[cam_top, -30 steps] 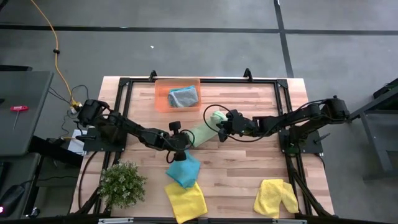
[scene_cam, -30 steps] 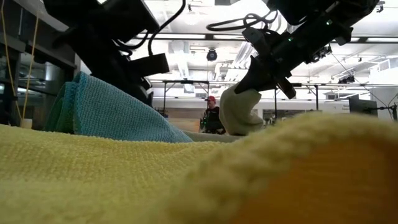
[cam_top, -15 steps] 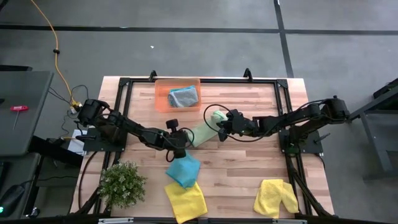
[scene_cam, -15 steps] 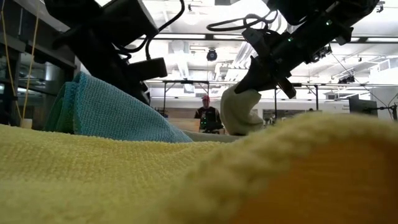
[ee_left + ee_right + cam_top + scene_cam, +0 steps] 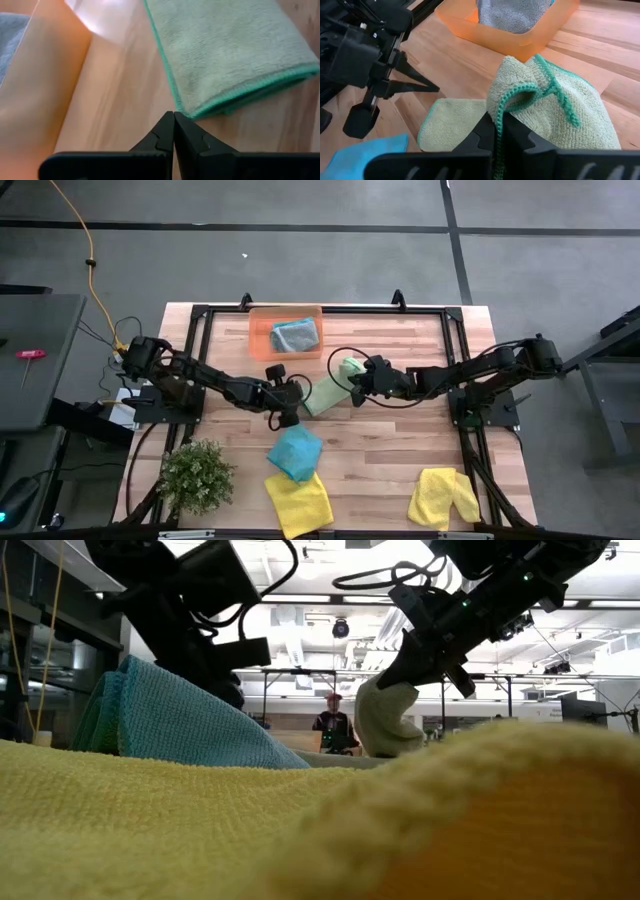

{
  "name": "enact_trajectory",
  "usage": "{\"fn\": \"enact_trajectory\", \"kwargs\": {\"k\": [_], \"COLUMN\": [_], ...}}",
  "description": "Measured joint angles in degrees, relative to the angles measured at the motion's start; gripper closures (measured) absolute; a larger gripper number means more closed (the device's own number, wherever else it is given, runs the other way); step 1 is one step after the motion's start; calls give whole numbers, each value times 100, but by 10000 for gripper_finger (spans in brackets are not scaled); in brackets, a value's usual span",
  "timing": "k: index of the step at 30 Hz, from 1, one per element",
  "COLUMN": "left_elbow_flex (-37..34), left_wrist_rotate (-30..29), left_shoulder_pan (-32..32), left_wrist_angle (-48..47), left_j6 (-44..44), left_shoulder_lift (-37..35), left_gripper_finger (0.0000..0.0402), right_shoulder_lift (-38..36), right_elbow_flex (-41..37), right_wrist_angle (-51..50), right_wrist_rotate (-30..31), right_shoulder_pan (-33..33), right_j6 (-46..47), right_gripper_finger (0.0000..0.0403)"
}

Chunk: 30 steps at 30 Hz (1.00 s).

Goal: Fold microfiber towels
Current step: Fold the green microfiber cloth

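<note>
Worktop: a pale wooden slatted worktop [image 5: 400, 460] framed by black rails is seen from above, with both dark arms reaching toward its middle.
Light green towel: a soft light green microfiber towel with a teal stitched hem [image 5: 328, 390] lies partly folded near the centre of the worktop, just in front of the tray; one edge is lifted off the wood [image 5: 540, 95].
Right tool: the right tool [image 5: 357, 391] is clenched on the lifted hem of the light green towel, the fabric being pinched between its two dark fingers [image 5: 496, 131].
Left tool: the left tool [image 5: 285, 416] is held over bare wood at the opposite end of the same towel, its fingers pressed together with nothing between them [image 5: 173, 127]; the folded hem lies just beyond the tips, and contact cannot be told.
Tray: a flat orange translucent rectangular tray [image 5: 258, 340] sits at the far edge, left of the middle, and a folded grey microfiber towel [image 5: 296, 334] lies inside it.
Teal-blue towel: a crumpled teal-blue microfiber towel [image 5: 295, 450] lies toward the near edge, left of centre.
Yellow towels: one yellow microfiber towel [image 5: 299, 502] lies at the near edge, touching the teal-blue one; a second yellow microfiber towel [image 5: 443, 496] lies near the near right corner.
Plant: a small bushy green plant [image 5: 197, 474] stands at the near left corner.
Background: a person [image 5: 331, 726] is seen far off in the room in the low view.
</note>
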Motion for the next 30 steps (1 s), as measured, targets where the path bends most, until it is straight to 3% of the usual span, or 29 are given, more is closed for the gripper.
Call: {"fn": "enact_trajectory", "kwargs": {"k": [15,30], "left_elbow_flex": [1,1], "left_wrist_rotate": [-503,-639], "left_shoulder_pan": [149,1008], "left_wrist_angle": [-18,877], "left_j6": [-383,578], "left_shoulder_lift": [17,22], "left_gripper_finger": [401,401], "right_shoulder_lift": [-2,-4], "right_elbow_flex": [0,2], "right_wrist_angle": [50,247], "right_wrist_rotate": [551,1571], "right_shoulder_pan": [2,-2], "right_j6": [106,148], "right_gripper_finger": [402,402]}}
